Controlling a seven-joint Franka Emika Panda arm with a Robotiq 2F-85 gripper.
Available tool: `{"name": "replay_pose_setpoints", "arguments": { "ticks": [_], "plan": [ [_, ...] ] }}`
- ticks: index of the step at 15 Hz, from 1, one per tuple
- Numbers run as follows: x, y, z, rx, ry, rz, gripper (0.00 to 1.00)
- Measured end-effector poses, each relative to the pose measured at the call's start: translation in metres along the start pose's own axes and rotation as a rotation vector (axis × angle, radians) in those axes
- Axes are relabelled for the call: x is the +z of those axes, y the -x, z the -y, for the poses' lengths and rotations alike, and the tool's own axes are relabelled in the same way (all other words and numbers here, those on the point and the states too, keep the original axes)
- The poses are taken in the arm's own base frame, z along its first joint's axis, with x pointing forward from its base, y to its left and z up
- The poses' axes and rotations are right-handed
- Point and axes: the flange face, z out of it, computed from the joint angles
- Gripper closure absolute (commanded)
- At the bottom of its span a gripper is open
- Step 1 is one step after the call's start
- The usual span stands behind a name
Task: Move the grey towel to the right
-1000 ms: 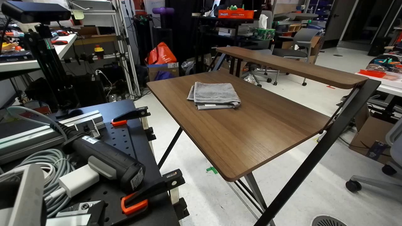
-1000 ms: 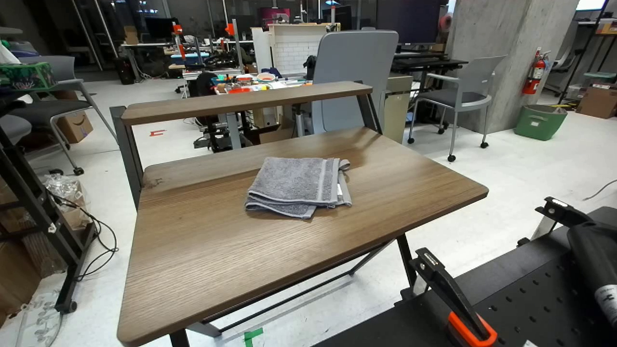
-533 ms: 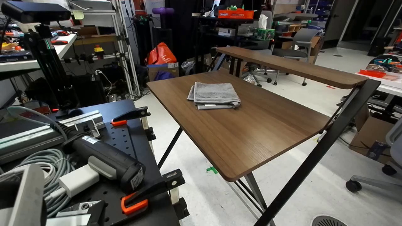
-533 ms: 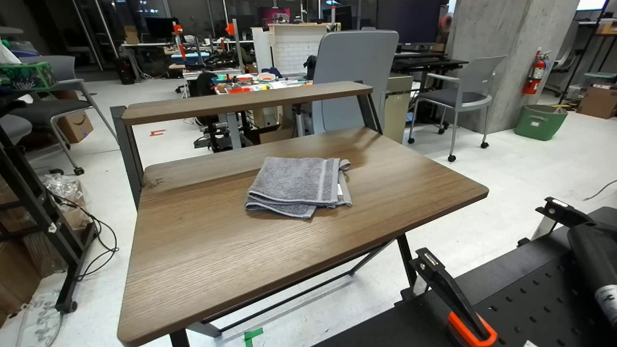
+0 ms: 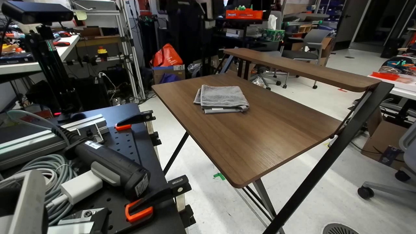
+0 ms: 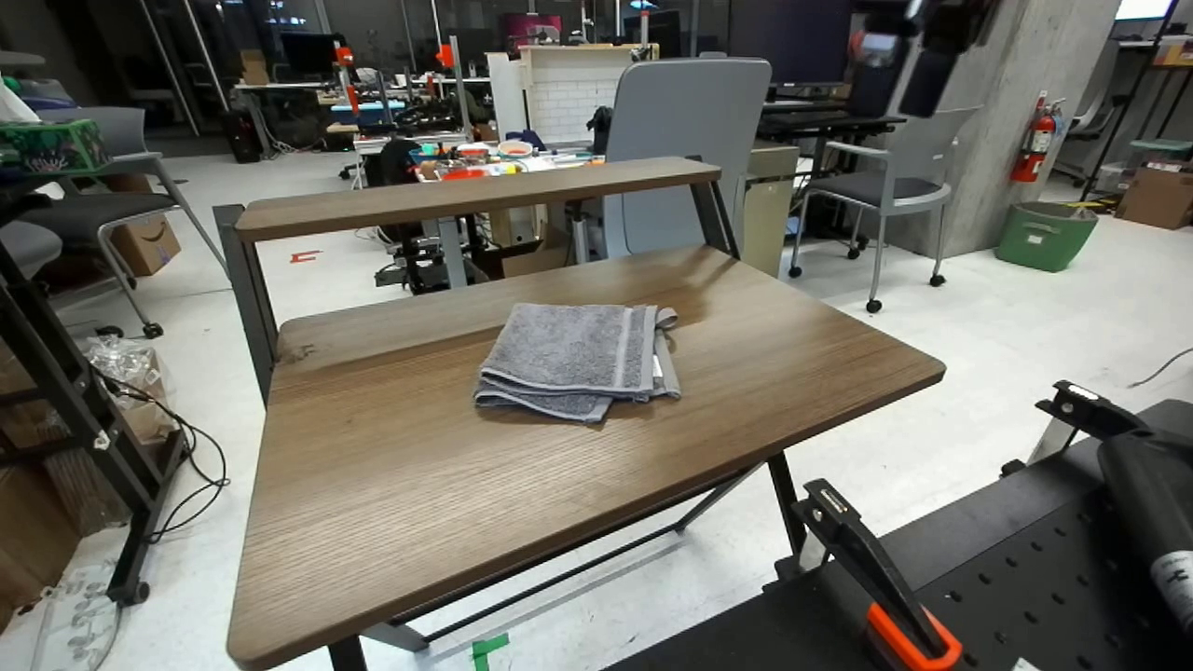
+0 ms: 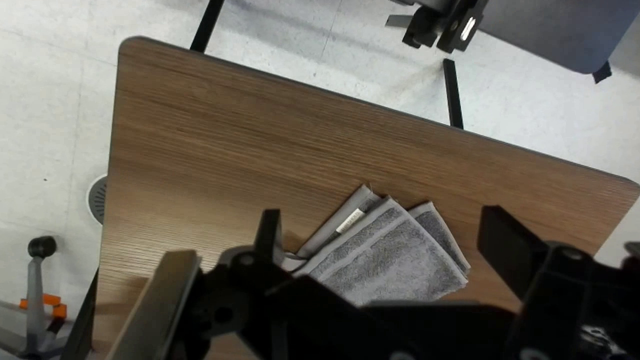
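The grey towel lies folded on the brown wooden table, left of its middle and towards the far end in an exterior view [image 5: 222, 97], and near the middle in an exterior view [image 6: 573, 349]. In the wrist view the towel [image 7: 390, 260] shows a white label and a small loop; its lower part is hidden behind my gripper. My gripper [image 7: 382, 222] is open and empty, its black fingers wide apart, with the towel below between them. In an exterior view the gripper [image 6: 909, 65] is high at the top right, well above the table and apart from the towel.
The table [image 5: 260, 143] has a raised shelf [image 6: 466, 198] along one long side. A black bench with orange-tipped clamps [image 5: 139, 211], a dark cylindrical device [image 5: 110, 162] and coiled cables [image 5: 58, 172] stands beside the table, across a gap of floor.
The arm has come into view at the top of both exterior views, where it did not show before. The towel has not moved.
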Motion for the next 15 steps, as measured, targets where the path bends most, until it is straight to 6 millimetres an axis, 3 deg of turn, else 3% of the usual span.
{"name": "replay_pose_setpoints", "arguments": {
  "ticks": [9,11,15],
  "plan": [
    [0.096,-0.155,0.052,-0.028,0.031,0.049,0.00],
    [0.109,-0.168,0.052,-0.028,0.027,0.051,0.00],
    [0.108,-0.172,0.047,-0.023,0.028,0.049,0.00]
  ]
}}
